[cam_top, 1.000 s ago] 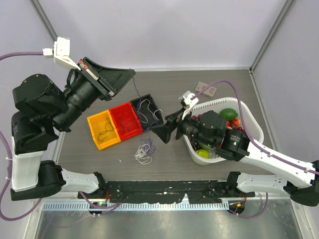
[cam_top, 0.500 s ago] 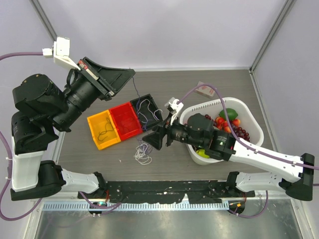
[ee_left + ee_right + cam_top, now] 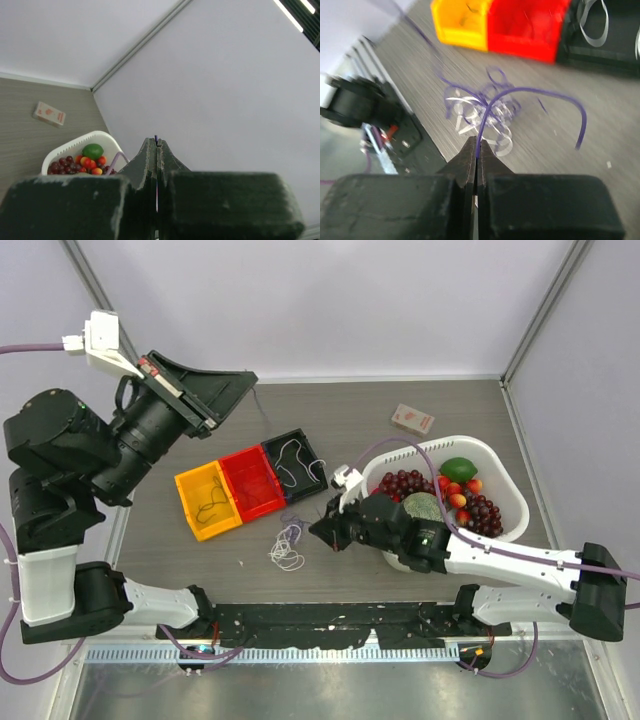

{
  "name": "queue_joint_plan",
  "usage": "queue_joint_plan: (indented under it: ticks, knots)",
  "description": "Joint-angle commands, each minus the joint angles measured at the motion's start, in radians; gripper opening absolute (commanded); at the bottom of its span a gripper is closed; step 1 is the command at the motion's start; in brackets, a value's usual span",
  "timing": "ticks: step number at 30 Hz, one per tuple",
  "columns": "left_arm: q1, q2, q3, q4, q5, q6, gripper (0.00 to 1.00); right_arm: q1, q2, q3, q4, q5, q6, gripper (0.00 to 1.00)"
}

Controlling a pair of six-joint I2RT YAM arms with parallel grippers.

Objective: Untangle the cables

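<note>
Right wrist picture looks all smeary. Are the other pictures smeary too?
Right wrist view: the bins and the cable tangle are smeared, while the right hand pinching a purple cable looks sharper. Top external view: crisp all over, with a little shine on the metal strip at the near edge. Left wrist view: clear, the fruit basket easy to make out.

Black-and-white arms [image 3: 500, 558], purple hoses [image 3: 30, 348]

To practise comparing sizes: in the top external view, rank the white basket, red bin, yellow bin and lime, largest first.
1. white basket
2. red bin and yellow bin, which look about alike
3. lime
</note>
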Motion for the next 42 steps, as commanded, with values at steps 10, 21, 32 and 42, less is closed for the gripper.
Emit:
queue_joint_plan:
  ticks: [10,21,32,42]
  knots:
    - [0.001,-0.019,0.12,0.004,-0.142,0.125,0.0,0.003,0.033,-0.205,0.016,0.125,-0.008,0.01]
    - [0.001,-0.014,0.148,0.05,-0.16,0.134,0.0,-0.017,0.124,-0.165,-0.06,0.051,-0.054,0.25]
    - [0.003,-0.026,0.094,0.171,-0.094,0.014,0.0,-0.007,-0.051,0.119,-0.04,-0.148,-0.197,0.79]
    - [0.001,-0.02,0.093,0.277,-0.053,-0.095,0.0,-0.002,0.227,0.381,0.157,-0.115,-0.137,0.81]
